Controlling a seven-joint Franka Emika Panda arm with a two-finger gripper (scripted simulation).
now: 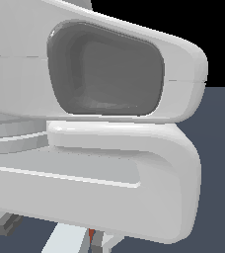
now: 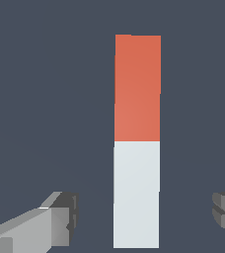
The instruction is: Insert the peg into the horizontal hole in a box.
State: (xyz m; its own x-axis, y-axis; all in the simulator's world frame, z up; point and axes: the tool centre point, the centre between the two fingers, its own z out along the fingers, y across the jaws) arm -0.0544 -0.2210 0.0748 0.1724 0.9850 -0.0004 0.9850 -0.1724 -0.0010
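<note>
Dark floor (image 2: 45, 99); wrist view shows peg (image 2: 136, 143) between spread pincer (image 2: 144, 217) fingers; exterior view mostly blocked by arm (image 1: 94, 148).

**Occlusions and cut-offs**

Exterior view: the white arm housing (image 1: 109, 148) fills nearly the whole picture and hides the scene behind it. Below the housing a white part and a red sliver of the peg (image 1: 91, 233) show. Wrist view: both fingers (image 2: 35, 230) are cut by the picture's edges beside the peg. Box not discernible.
</note>
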